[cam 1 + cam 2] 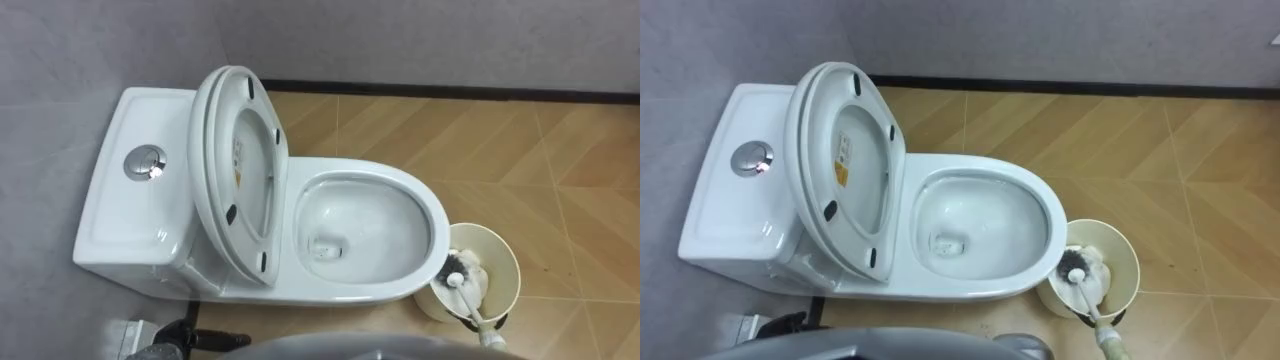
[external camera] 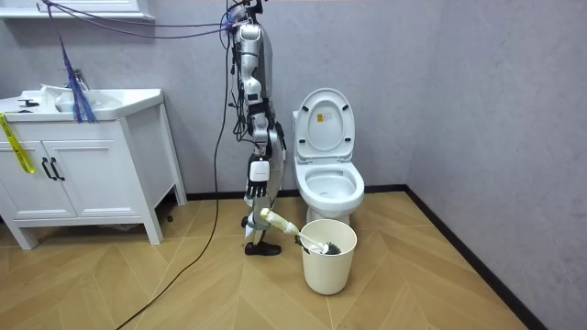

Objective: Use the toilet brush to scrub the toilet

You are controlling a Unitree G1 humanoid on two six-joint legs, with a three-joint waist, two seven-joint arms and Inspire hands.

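Right hand empty; long white-handled toilet brush, bristles down in round cream bucket (just beside white ceramic toilet).

Grey walls met a wooden herringbone floor. A white sink cabinet stood at the room view's left.

A pale herringbone floor is pictured bearing a white toilet set against the grey wall, a cream bucket stood just beside the bowl's front, and a white vanity cabinet placed well apart.
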